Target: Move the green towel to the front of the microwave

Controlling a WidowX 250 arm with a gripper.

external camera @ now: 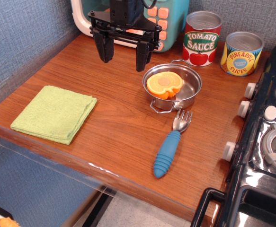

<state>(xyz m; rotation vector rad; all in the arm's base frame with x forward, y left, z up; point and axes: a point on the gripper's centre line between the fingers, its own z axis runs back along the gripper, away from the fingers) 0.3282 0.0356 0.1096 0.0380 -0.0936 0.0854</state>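
The green towel (55,113) lies flat and folded at the front left of the wooden table (123,127). The microwave (168,21) stands at the back, teal with orange-pink buttons, mostly hidden behind the arm. My gripper (124,56) hangs above the table just in front of the microwave, well behind and to the right of the towel. Its two black fingers are spread apart with nothing between them.
A steel pan (185,87) holding an orange toy piece (164,84) sits right of the gripper. A fork with a blue handle (168,150) lies in front of it. A tomato sauce can (202,39) and a pineapple can (242,53) stand at the back. A toy stove (265,142) borders the right.
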